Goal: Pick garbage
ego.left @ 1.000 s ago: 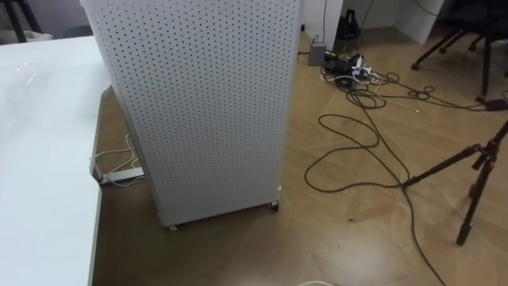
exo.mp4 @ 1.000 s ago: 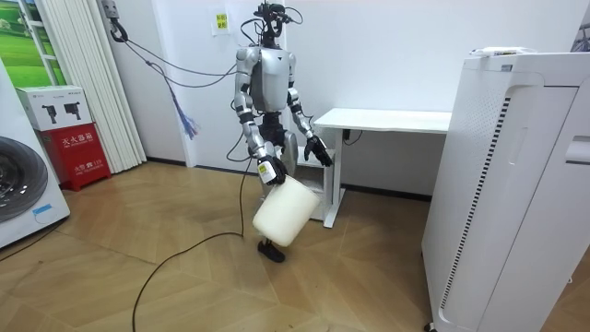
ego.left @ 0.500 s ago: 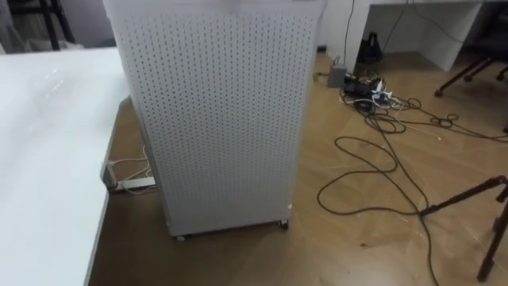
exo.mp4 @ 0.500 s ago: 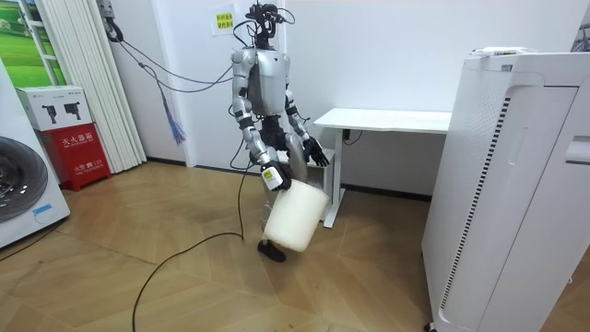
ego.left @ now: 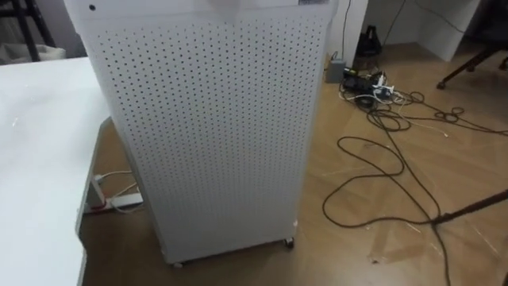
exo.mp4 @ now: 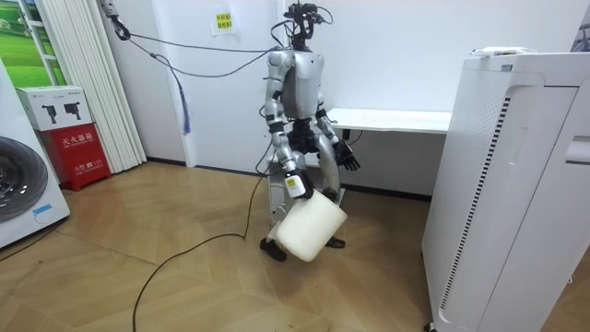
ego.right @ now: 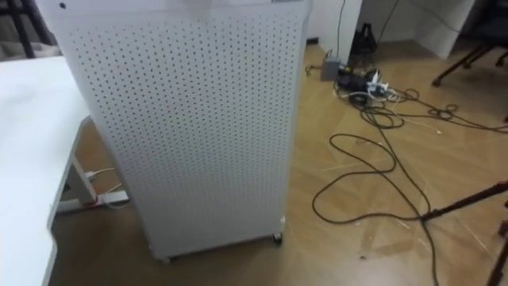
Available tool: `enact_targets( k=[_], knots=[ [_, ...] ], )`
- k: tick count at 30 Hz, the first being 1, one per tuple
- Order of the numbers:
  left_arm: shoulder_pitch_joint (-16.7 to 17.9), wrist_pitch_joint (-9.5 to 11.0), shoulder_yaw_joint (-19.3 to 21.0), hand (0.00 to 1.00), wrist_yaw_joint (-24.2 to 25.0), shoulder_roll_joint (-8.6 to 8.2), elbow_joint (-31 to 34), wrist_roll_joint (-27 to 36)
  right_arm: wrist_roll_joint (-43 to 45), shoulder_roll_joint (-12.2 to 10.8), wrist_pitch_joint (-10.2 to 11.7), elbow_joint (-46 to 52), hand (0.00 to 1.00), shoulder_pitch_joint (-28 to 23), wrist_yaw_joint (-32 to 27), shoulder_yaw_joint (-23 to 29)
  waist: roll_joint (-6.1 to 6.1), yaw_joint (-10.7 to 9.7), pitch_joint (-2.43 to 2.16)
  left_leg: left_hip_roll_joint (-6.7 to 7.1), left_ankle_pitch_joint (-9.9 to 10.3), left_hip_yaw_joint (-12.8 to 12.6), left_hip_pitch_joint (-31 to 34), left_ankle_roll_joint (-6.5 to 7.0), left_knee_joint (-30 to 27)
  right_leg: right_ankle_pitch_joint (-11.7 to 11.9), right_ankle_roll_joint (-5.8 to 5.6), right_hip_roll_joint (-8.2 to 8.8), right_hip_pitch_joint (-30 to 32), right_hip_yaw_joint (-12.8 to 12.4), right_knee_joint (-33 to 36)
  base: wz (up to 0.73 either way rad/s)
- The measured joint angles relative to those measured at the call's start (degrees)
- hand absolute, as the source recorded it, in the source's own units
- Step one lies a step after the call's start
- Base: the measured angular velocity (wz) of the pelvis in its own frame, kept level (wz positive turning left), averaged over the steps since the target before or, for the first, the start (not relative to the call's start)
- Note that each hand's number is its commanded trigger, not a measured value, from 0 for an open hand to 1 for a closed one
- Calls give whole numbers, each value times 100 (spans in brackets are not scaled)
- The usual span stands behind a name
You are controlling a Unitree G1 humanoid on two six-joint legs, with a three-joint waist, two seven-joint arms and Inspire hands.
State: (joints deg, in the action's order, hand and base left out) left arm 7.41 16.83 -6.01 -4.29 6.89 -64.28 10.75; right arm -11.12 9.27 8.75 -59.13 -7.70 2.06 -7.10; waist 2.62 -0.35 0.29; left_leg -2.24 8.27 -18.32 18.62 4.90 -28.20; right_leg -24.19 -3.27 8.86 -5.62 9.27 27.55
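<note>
In the room view I stand by the end of the white table (exo.mp4: pixel 396 118), facing the tall white perforated cabinet (exo.mp4: pixel 516 184). A white waste bin (exo.mp4: pixel 310 228) hangs tilted at knee height from my right hand (exo.mp4: pixel 294 183), which is shut on its rim. My left hand (exo.mp4: pixel 348 158) hangs open at my side with fingers spread, holding nothing. The eye views look down at the perforated cabinet (ego.left: pixel 214 127) on small castors, close in front of me.
The white table (ego.left: pixel 32 159) edges the left of the eye views, with a power strip (ego.left: pixel 119 202) under it. Loose black cables (ego.left: pixel 381 151) and a tripod leg (ego.left: pixel 472 208) lie on the wooden floor to the right. A washing machine (exo.mp4: pixel 23 189) stands far off.
I have walked toward the room view's right, past the table's end, carrying the bin along. The eye views have shifted and the perforated cabinet looms closer.
</note>
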Motion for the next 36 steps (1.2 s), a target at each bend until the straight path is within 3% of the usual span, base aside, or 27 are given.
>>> enact_targets(
  k=[2, 3, 4, 6, 9, 11, 12, 13, 14, 15, 16, 17, 18, 21, 30, 36],
  knots=[
    [-39, 0, -137, 0, 0, -71, 12, -7, 4, 11, -3, 109, 100, 1, -30, 0, 26, -3, 19, 112, 197, -36, -120, 73, -102, 21, -32, 279, 220, 31, 800, 25],
    [-51, -30, -160, 0, -6, -132, 8, -9, 4, 22, -3, 212, 100, 16, -43, 4, 39, -10, 22, 202, 324, -71, -181, 115, -147, 133, -186, 476, 445, 58, 1398, 23],
    [-56, -40, -163, 0, -14, -164, 1, -10, 4, 20, -3, 240, 100, 46, -60, 4, 39, -10, 25, 246, 377, -72, -212, 136, -161, 235, -183, 542, 549, 86, 1681, 27],
    [-63, -110, -212, 0, -41, -205, -11, -22, -2, -19, -2, 333, 100, 183, -61, 2, -16, -77, 47, 300, 565, -64, -347, 165, -196, 875, -81, 725, 823, 192, 2464, 34],
    [-45, -196, -214, 0, -59, -232, -12, -60, 24, -39, 11, 416, 100, 264, -24, 72, -106, -147, 80, 289, 695, 82, -544, 154, -89, 1879, -48, 635, 1001, 200, 2936, 50],
    [-73, -268, -211, 0, -46, -244, -9, -60, -28, -20, 13, 420, 100, 392, -10, 102, -117, -84, 60, 265, 727, 188, -583, 116, 24, 1387, -52, 582, 1329, 196, 3135, 21],
    [-124, -318, -242, 0, 2, -240, -10, -47, -191, 16, 19, 433, 100, 516, -6, 92, -210, -133, 88, 221, 737, 277, -613, 70, 59, 918, 20, 474, 1633, 220, 3067, 14],
    [-172, -321, -340, 0, 36, -225, -13, -32, -295, 52, 68, 433, 100, 555, -29, 80, -337, -192, 93, 151, 752, 366, -652, 26, 71, 631, 38, 381, 1911, 250, 2721, 23],
    [-193, -321, -360, 0, 62, -206, -14, -34, -296, 50, 100, 428, 100, 549, -60, 73, -363, -213, 87, 145, 753, 409, -690, 0, 91, 557, 25, 378, 2028, 250, 2416, 29],
    [-222, -321, -408, 0, 93, -113, -10, -35, -269, 19, 130, 416, 100, 525, -105, 8, -326, -246, 82, 156, 783, 442, -778, -92, 85, 550, -11, 431, 2150, 210, 1531, 27],
    [-283, -344, -450, 0, 110, -6, -36, -59, -230, -20, 146, 385, 100, 503, -136, -84, -187, -255, 134, 147, 924, 476, -832, -253, -37, 640, 51, 454, 2175, 170, 993, 25],
    [-296, -385, -452, 0, 103, 1, -53, -85, -228, -23, 133, 345, 100, 471, -163, -89, -246, -250, 84, 94, 948, 474, -834, -307, -103, 645, 57, 376, 2110, 208, 931, 0],
    [-285, -395, -455, 0, 114, 5, -55, -146, -234, -24, 119, 332, 100, 429, -206, -95, -310, -177, 17, 27, 912, 443, -922, -365, -27, 658, 149, 221, 1918, 236, 652, -16],
    [-270, -396, -438, 0, 128, 84, -153, -265, -238, -16, 120, 328, 100, 384, -190, -112, -304, -228, 31, -41, 800, 471, -1376, -530, 550, 735, 208, 32, 1448, 344, 161, -3],
    [-195, -391, -317, 0, 56, 99, -94, -673, -50, -24, 122, 248, 100, 299, -185, -51, -182, -170, 31, -63, 769, 485, -1734, -539, 901, 1030, 68, -256, 998, 202, -626, -11],
    [-270, -193, -297, 0, -281, 211, 269, -982, 44, -18, 231, 245, 100, 313, -186, -53, -177, -141, 29, -54, 753, 607, -1861, -513, 1089, 1200, 23, -332, 752, 243, -1052, 2]
  ],
)
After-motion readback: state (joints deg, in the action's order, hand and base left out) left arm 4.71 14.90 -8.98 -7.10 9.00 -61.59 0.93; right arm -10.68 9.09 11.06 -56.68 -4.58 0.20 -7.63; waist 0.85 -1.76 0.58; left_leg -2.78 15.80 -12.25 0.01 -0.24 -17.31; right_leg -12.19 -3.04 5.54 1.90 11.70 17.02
